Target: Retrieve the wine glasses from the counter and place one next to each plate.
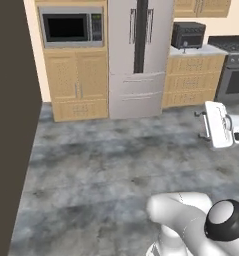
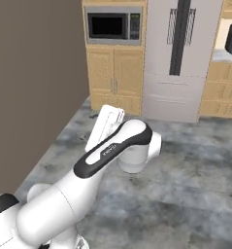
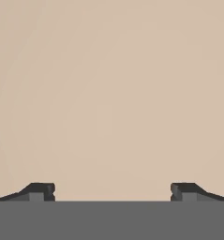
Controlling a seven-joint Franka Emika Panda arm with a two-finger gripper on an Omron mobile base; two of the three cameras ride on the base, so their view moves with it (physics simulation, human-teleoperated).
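My gripper (image 1: 200, 125) hangs in mid-air over the grey floor at the right of the left base view, open, its jaws wide apart with nothing between them. The right base view has the gripper (image 2: 88, 127) just past the arm's elbow, pointing toward the dark panel. In the hand view the gripper (image 3: 112, 192) faces a plain beige surface, its two fingertips (image 3: 41, 191) far apart. The counter (image 1: 193, 51), a pale slab on light wooden drawers, stands far right of the fridge with a black toaster oven (image 1: 188, 35) on it. The wine glasses and the plates are out of view.
A tall dark brown panel (image 1: 11, 125) walls off the left side. Ahead stand a steel fridge (image 1: 139, 55), a microwave (image 1: 71, 27) above wooden cabinets, and a stove (image 1: 236, 70) at far right. Grey stone floor (image 1: 101, 165) lies between me and them.
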